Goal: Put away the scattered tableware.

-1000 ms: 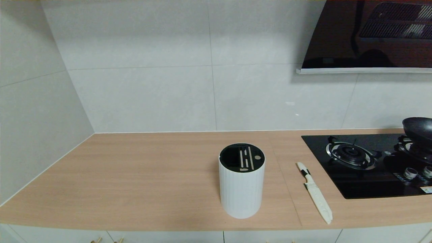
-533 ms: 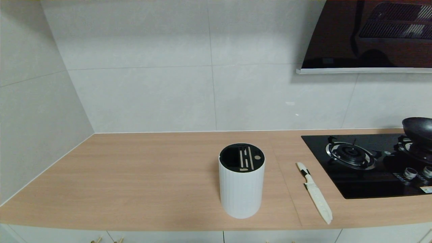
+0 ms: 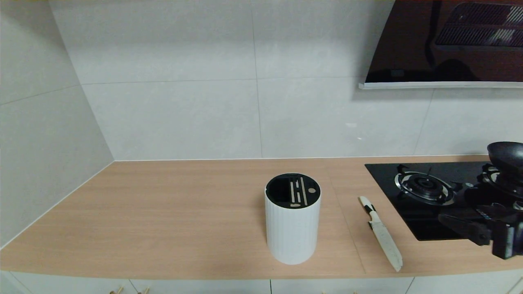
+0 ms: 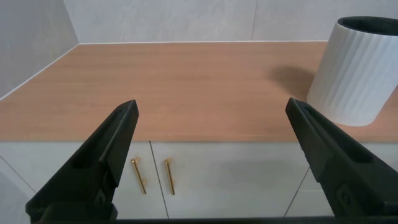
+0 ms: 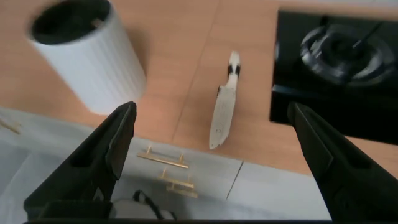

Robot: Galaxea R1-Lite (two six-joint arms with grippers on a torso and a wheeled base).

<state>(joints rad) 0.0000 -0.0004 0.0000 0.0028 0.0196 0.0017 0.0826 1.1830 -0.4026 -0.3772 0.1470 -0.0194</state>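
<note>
A white ribbed knife holder [image 3: 292,222] with a black slotted top stands upright near the wooden counter's front edge. To its right a white-handled knife [image 3: 381,233] lies flat on the counter, tip toward the front edge. My right gripper [image 3: 457,212] hovers open at the right, over the hob's front corner, apart from the knife. In the right wrist view the knife [image 5: 224,106] lies below the open right gripper [image 5: 211,112], with the holder [image 5: 87,56] to one side. My left gripper [image 4: 211,106] is open and holds nothing, low in front of the counter edge, the holder [image 4: 357,68] beyond it.
A black gas hob [image 3: 433,196] takes up the counter's right end, with a dark pan [image 3: 506,155] on its far burner. A range hood [image 3: 445,45] hangs above. Tiled walls close off the back and left. Cabinet doors with gold handles [image 4: 152,177] sit under the counter.
My right gripper has come into the head view from the lower right. The holder and the knife have not moved.
</note>
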